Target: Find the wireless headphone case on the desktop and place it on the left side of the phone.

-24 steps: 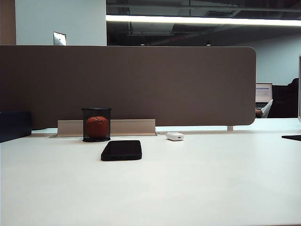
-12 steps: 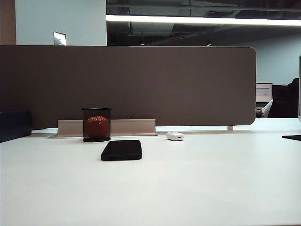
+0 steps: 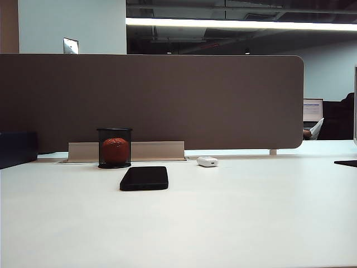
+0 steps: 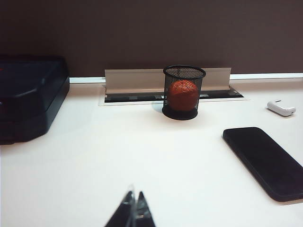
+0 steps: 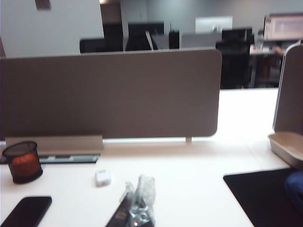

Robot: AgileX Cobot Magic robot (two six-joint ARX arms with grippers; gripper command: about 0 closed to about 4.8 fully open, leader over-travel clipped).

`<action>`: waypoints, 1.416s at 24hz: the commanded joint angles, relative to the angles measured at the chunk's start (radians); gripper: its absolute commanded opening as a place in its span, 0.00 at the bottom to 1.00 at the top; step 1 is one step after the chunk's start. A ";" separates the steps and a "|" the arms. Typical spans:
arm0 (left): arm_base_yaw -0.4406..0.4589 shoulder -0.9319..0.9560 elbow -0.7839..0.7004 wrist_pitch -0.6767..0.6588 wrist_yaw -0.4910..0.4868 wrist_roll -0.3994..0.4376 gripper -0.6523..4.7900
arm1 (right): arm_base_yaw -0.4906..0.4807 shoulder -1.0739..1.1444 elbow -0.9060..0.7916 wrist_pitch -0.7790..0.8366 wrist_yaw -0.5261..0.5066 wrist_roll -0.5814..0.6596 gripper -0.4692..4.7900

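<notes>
Overhead, strip light; brown partition backs white desktop; end effectors shut.

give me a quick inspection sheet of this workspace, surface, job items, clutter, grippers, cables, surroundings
surface: white desktop, smooth, mostly bare
job's things: black phone lying flat; white case to its right and farther back, apart from it, not yet moved
clutter: black mesh cup with an orange ball behind the phone; dark box at far left; black mat and a tray at far right
grippers: left gripper shut, low over the desktop, holding nothing; right gripper shut, above the desktop short of the case; neither seen in the exterior view
cables: nothing seen
surroundings: brown partition behind the desktop, office with monitors beyond
</notes>
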 commanded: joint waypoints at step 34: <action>0.002 0.001 0.003 0.013 0.003 -0.003 0.11 | 0.006 1.184 1.521 -1.003 -0.376 0.110 0.08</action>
